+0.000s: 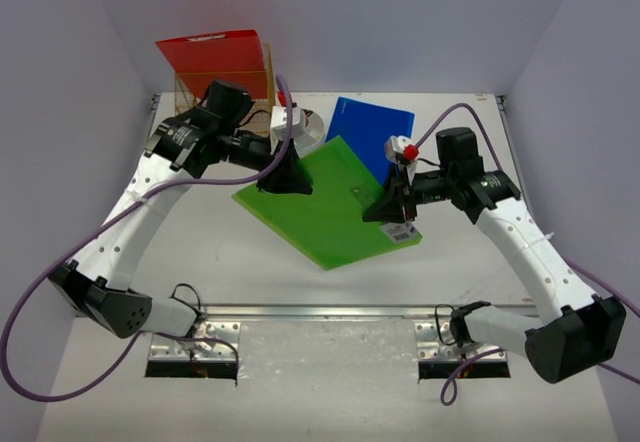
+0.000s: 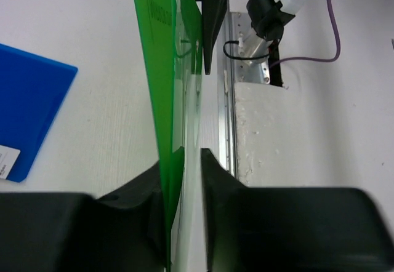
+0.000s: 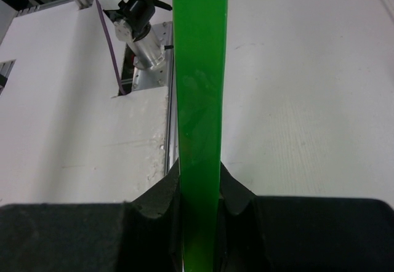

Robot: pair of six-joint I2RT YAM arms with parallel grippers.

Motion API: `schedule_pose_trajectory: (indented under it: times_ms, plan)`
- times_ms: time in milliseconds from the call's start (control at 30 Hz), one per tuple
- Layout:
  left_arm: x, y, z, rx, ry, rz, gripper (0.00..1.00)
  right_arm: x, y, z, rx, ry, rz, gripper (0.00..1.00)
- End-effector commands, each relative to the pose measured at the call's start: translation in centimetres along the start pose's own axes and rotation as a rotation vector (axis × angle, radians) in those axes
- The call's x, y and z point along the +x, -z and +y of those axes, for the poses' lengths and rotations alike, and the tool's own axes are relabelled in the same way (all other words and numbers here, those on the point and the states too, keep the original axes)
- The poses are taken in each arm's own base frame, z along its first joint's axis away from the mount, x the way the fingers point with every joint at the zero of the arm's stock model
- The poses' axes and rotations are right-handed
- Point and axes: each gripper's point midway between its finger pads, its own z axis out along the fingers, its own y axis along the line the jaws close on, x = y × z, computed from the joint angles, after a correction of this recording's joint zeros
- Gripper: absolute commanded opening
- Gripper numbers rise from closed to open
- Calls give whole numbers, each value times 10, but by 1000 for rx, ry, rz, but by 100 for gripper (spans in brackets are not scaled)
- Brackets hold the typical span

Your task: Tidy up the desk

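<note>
A green folder [image 1: 330,207] hangs tilted above the white desk [image 1: 220,262], held at two edges. My left gripper [image 1: 290,177] is shut on its back-left edge; in the left wrist view the folder [image 2: 166,69] runs edge-on between the jaws of the gripper [image 2: 192,155]. My right gripper [image 1: 392,207] is shut on its right edge. In the right wrist view the green sheet [image 3: 200,69] fills the gap between the jaws of that gripper [image 3: 200,167].
A blue folder [image 1: 375,127] lies flat on the desk behind the green one. At the back left, a red folder [image 1: 215,57] stands in a gold wire rack [image 1: 185,87], with a white round object [image 1: 300,127] beside it. A metal rail [image 1: 320,312] lines the near edge.
</note>
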Motion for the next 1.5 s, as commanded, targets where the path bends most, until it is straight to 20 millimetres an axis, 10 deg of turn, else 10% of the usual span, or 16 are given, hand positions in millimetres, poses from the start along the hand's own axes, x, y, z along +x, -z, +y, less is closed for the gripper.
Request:
schedule_pose_trajectory:
  times_ms: [0, 233, 433, 600, 1167, 1467]
  plan:
    - [8, -6, -7, -1, -34, 71, 6, -24, -4, 3, -31, 97, -71, 0]
    - [-5, 11, -3, -99, -90, 103, 0, -30, -3, 1, -3, 133, -92, 3]
    - [-39, 47, -6, -247, -204, 135, 0, -33, -2, 0, 18, 132, -97, 71]
    - [-52, 81, -5, -424, -315, 155, 0, -33, 1, -2, 54, 145, -83, 99]
    - [-98, 230, 8, -1033, -942, 532, 0, -22, 12, -2, 140, 165, -22, 99]
    - [-115, 221, 38, -1007, -1119, 638, 0, -21, 9, -7, 135, 147, -19, 99]
